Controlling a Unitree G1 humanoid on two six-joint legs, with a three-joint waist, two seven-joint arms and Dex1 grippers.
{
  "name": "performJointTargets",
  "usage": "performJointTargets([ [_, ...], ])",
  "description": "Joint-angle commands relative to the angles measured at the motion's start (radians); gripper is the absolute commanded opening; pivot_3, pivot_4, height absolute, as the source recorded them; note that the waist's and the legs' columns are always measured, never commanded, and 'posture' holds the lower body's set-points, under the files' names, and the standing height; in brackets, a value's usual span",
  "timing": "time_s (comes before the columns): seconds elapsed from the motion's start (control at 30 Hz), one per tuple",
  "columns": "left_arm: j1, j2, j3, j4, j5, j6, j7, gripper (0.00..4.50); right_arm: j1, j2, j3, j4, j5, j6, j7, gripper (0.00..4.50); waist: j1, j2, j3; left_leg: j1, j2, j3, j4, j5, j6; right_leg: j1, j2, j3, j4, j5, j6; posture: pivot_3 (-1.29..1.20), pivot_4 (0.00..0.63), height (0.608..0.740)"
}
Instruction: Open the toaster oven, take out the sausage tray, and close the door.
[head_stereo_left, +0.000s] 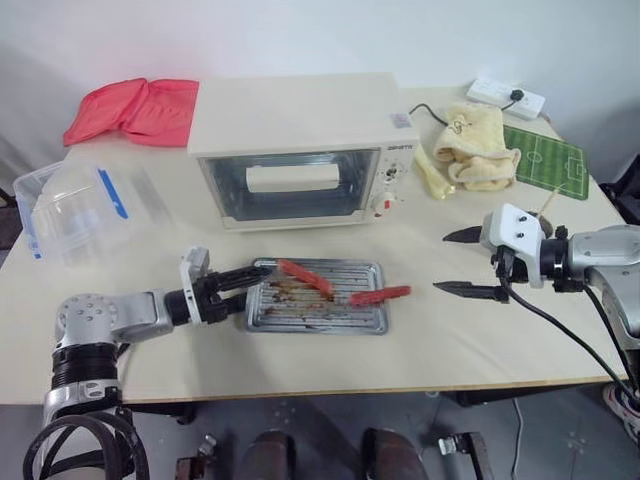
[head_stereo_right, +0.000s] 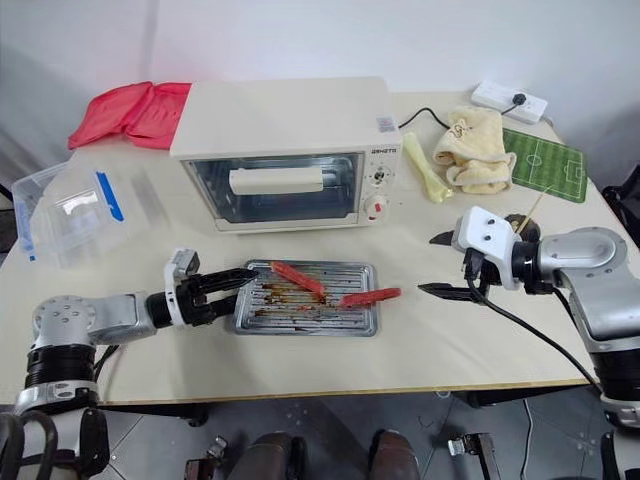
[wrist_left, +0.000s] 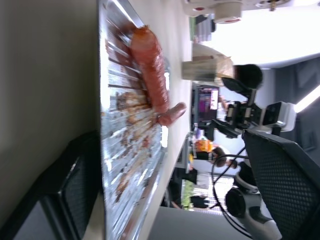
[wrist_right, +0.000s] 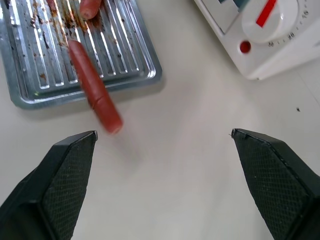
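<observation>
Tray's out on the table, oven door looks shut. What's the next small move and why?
Probably back the left end effector off the silver ridged sausage tray: its open fingers straddle the tray's edge. The tray rests on the table, the cream-white toaster oven's glass door looks closed, and the right end effector hangs open, clear of the tray. One red sausage overhangs the rim.

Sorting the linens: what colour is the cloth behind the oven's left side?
Red-pink cloth, clearest in the left eye view.

The toaster oven (wrist_right: 260, 35) is cut off at the right wrist view's edge (one corner with its dial shows); the sausage tray (wrist_right: 75, 70) beside it is cropped too.
</observation>
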Motion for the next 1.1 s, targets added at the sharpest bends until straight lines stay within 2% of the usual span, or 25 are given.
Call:
performJointTargets([
  [0.03,0.037,0.06,0.029,-0.014,0.077,0.003,-0.001,4.48,-0.018,0.0,-0.003,-0.001,0.001,-0.023,0.007,4.5,-0.011,0.0,0.0,0.0,0.0,0.0,-0.001,0.0,0.0,0.0,0.0,0.0,0.0,0.0,0.0,0.0,0.15,0.74],
  [0.23,0.064,0.118,0.052,-0.048,0.119,0.007,-0.048,4.48,-0.016,-0.001,0.0,0.005,-0.003,-0.032,0.013,4.5,-0.015,0.0,0.0,0.0,0.001,0.001,-0.002,0.0,-0.001,-0.003,0.0,0.0,0.002,0.0,0.0,0.0,0.15,0.74],
  [0.4,0.155,0.205,0.061,-0.22,0.156,-0.067,-0.139,4.48,0.0,-0.018,-0.013,0.013,-0.004,-0.042,0.026,4.5,-0.018,0.0,0.0,0.0,0.001,0.001,-0.003,0.0,-0.001,-0.004,0.0,0.0,0.001,0.0,0.0,0.0,0.15,0.74],
  [0.43,0.175,0.214,0.064,-0.254,0.171,-0.109,-0.166,4.48,0.004,-0.02,-0.016,0.013,-0.003,-0.045,0.029,4.5,-0.016,0.0,0.0,0.0,0.001,0.001,-0.003,0.0,-0.001,-0.004,0.0,0.0,0.001,0.0,0.0,0.0,0.15,0.74],
  [0.57,0.283,0.14,0.202,-0.408,0.32,-0.642,-0.403,4.48,0.03,-0.025,-0.032,0.036,0.015,-0.083,0.067,4.5,-0.012,0.0,0.001,-0.002,0.001,0.002,-0.003,0.0,-0.001,-0.004,0.0,0.0,-0.003,0.0,-0.001,0.0,0.15,0.74],
  [0.7,0.378,0.149,0.133,-0.43,0.522,-0.974,-0.6,4.48,0.04,-0.018,-0.022,0.091,0.0,-0.123,0.085,4.5,-0.008,-0.001,0.001,-0.003,0.001,0.003,-0.003,0.0,-0.001,-0.003,0.0,-0.001,-0.006,0.001,-0.001,0.0,0.15,0.74],
  [0.93,0.434,0.176,0.026,-0.308,0.712,-1.304,-0.859,4.48,0.051,-0.002,-0.012,0.129,-0.016,-0.154,0.075,4.5,-0.011,-0.001,0.001,-0.003,0.001,0.004,-0.003,-0.001,0.0,-0.004,0.0,-0.001,-0.006,0.001,-0.001,0.0,0.15,0.74],
  [1.1,0.396,0.162,0.006,-0.25,0.744,-1.346,-0.862,4.48,0.088,-0.008,-0.03,0.116,-0.013,-0.153,0.058,4.5,-0.011,-0.001,0.001,-0.003,0.002,0.004,-0.003,-0.001,0.001,-0.004,0.0,-0.002,-0.006,0.001,-0.001,0.0,0.15,0.74],
])
